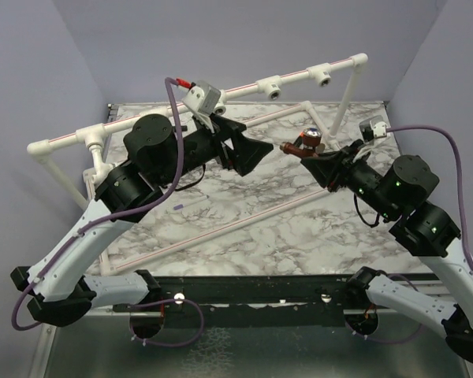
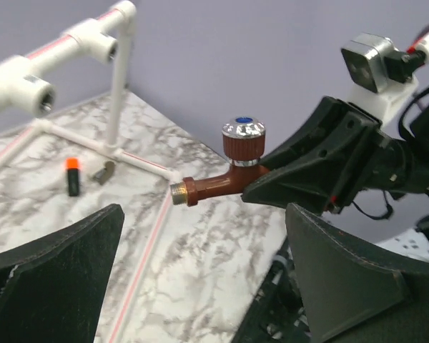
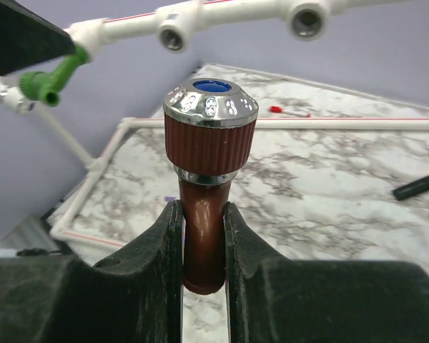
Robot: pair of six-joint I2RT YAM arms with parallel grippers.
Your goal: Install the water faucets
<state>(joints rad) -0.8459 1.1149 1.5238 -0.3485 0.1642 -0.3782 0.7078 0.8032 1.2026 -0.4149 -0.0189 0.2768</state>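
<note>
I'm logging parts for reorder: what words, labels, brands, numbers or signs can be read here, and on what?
No readable words, numbers or brands in any view.
On the brown faucet: only a plain blue dot on its chrome cap.
On the white pipe frame: red stripes, no legible print.
On the orange-and-black cylinder: too small and blurred to read.

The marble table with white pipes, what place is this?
Probably a robot practice booth, not a real bathroom: plain lilac walls box in the marble-look table, a white pipe frame with open sockets stands on it, and a left arm and right arm sit at its near edge.
</note>
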